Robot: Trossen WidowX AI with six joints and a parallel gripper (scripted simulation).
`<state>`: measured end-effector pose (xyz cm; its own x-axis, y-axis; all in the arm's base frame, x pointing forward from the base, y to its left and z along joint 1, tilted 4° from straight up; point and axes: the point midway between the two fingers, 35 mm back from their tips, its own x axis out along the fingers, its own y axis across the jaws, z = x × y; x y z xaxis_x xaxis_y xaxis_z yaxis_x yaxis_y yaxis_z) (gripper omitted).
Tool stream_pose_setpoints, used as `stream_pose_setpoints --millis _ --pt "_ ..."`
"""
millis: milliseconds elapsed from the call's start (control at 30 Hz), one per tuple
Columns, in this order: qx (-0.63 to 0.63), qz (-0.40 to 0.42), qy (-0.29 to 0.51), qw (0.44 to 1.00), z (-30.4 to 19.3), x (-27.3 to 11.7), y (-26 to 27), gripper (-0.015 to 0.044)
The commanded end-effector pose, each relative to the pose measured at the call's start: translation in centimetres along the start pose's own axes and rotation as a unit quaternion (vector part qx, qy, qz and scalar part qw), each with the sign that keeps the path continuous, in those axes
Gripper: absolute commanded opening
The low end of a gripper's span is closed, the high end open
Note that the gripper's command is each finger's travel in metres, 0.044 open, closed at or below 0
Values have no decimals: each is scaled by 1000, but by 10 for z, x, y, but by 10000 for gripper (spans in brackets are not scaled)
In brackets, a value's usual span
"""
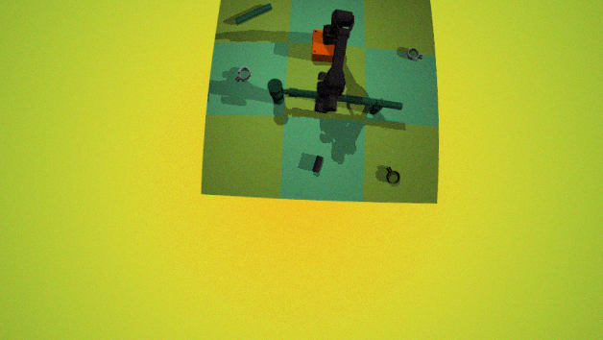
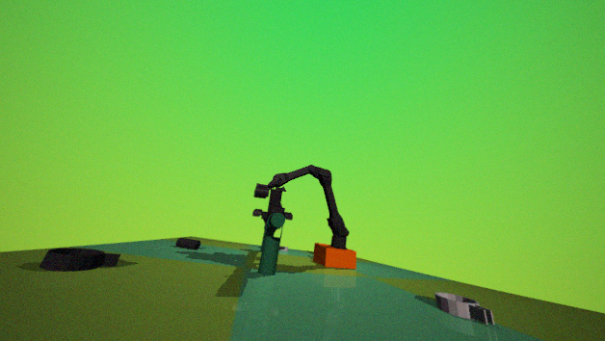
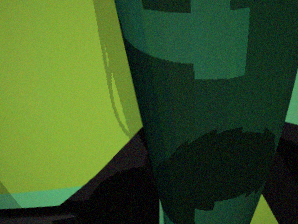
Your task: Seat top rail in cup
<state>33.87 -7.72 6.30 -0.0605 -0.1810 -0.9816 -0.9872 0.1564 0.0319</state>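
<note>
Post, the big one (image 1: pixel 276 89), stands at the left of the work as seen from above, its round cap uppermost. Just beside it, the narrow dark link toward the rail lies where the brace band and end cup should be. At this size I can't separate cup from band, so full seating can't be confirmed, nor can the band's height.

Next comes the top rail (image 1: pixel 357 100) (image 2: pixel 276 220) (image 3: pixel 220 100), running from close beside the big post, under the arm (image 1: pixel 340 55) (image 2: pixel 310 170), to the smaller post. Its cut end looks lined up with the cup side, so I judge the job to be in its final push, with seating and release left.

The jaws are closed on the rail part-way along its length, parted only by its thickness; the wrist view has it between them. They have yet to let go. Behind them sits the orange base block (image 1: pixel 323 47) (image 2: pixel 334 256).

Farther right, the rail passes over the smaller post (image 1: pixel 375 109) (image 2: pixel 268 256), apparently through the loop cap, and its free end sticks out beyond. I'd push along the rail's own line; a sideways pull might tilt it or drag the band down.
</note>
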Motion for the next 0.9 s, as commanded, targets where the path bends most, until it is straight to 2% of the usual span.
stream_pose_setpoints --millis 0,233,567,767,800,867 --pt "0 0 0 1000 0 0 0 0" --pt "0 0 0 1000 0 0 0 0" --pt "0 0 0 1000 1 -1 0 263" --pt "0 0 -1 1000 12 -19 0 420" --pt "0 0 -1 1000 14 -24 0 440" --pt "0 0 -1 1000 19 -33 0 440"
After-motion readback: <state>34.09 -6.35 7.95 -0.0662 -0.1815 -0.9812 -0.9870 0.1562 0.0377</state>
